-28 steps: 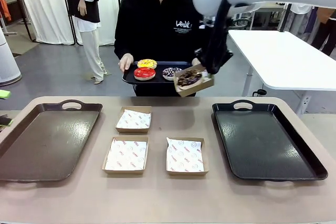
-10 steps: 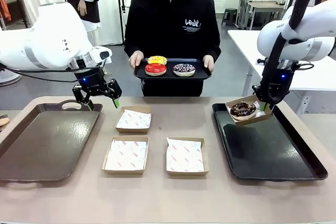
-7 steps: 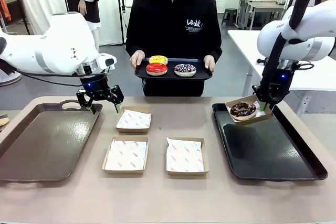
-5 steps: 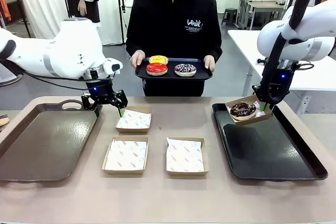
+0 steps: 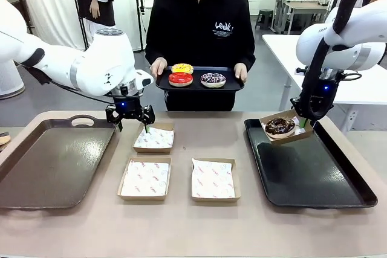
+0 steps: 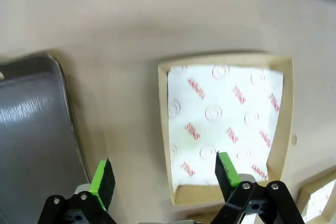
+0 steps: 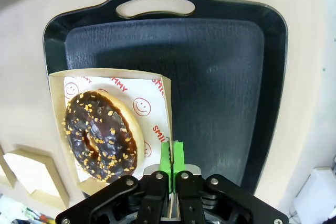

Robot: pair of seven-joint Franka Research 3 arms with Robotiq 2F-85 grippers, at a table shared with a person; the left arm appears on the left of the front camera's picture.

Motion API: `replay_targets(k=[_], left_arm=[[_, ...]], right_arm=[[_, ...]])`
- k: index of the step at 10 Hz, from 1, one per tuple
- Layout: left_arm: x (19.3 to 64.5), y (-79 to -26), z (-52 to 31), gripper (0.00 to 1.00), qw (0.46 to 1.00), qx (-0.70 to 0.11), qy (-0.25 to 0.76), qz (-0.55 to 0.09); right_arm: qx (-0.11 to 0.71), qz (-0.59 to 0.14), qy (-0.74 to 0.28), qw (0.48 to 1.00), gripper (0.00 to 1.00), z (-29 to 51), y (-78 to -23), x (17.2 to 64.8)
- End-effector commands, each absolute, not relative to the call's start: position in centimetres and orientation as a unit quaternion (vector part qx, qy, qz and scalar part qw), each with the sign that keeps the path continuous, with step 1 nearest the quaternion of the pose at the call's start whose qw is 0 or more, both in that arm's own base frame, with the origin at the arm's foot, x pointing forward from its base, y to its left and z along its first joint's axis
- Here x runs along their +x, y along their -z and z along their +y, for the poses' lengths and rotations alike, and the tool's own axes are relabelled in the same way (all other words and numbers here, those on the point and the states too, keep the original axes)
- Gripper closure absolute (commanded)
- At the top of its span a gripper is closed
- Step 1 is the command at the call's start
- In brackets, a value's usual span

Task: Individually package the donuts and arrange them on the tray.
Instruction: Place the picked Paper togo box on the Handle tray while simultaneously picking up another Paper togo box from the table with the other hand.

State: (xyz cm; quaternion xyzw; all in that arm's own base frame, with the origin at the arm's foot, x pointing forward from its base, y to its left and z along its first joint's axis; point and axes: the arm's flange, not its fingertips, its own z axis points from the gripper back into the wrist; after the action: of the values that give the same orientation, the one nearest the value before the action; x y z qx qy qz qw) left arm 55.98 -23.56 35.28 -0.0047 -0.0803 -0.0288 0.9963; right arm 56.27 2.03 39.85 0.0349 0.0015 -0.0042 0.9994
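Left gripper (image 6: 164, 176) is spread wide with nothing in it, low over the far-left box (image 6: 226, 60) near the far edge of the table (image 5: 181, 228).

Key relation, from the left wrist view: the jaws straddle the box wall that faces the left tray (image 6: 31, 129). One pad (image 6: 227, 169) is over the paper liner. The other pad (image 6: 102, 179) is over bare table between the box and that tray. The wall's long axis runs across the line between the pads, so I'd say closing straight in would pinch it. The gripper sits toward one end of that wall, not mid-span. Risk as I see it: an off-centre pinch lets the box swing.

Right gripper (image 7: 171, 156) is clamped on the side wall of the filled box (image 7: 110, 74), chocolate donut (image 7: 102, 135) inside. The filled box is tilted, over the far-left corner of the right tray (image 7: 220, 77). Can't tell if it touches the tray.

Other three donuts: yellow (image 5: 182, 68), red (image 5: 179, 78) and sprinkled (image 5: 211, 79). They're on the small tray (image 5: 233, 84) the person holds past the far edge, nearer the left arm.

Two more empty boxes (image 5: 145, 177) sit mid-table. My read: one of four packed.
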Motion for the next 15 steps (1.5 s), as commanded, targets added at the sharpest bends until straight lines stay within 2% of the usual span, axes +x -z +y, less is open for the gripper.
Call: replay_targets(k=[1,2,3,12,15], left_arm=[[57.3,-35.2,-24.3,0.0,0.995,-0.004,0.009,-0.104],[56.9,-35.3,-24.2,0.0,0.995,-0.03,0.01,-0.094],[56.8,-35.4,-23.5,0.0,0.996,-0.007,0.025,-0.088],[56.8,-35.4,-23.5,0.0,0.996,-0.007,0.025,-0.088],[57.3,-35.0,-22.9,0.0,0.997,-0.032,0.006,-0.067]], right_arm=[[0.03,0.0,0.006,1.0,0.99,2.0,-40.0,56.0],[0.03,0.0,0.006,1.0,0.99,2.0,-40.0,56.0],[0.03,0.0,0.006,1.0,0.99,2.0,-40.0,56.0],[0.03,0.0,0.006,1.0,0.99,2.0,-40.0,56.0],[0.024,-0.014,0.011,1.0,0.99,2.6,-39.1,56.4]])
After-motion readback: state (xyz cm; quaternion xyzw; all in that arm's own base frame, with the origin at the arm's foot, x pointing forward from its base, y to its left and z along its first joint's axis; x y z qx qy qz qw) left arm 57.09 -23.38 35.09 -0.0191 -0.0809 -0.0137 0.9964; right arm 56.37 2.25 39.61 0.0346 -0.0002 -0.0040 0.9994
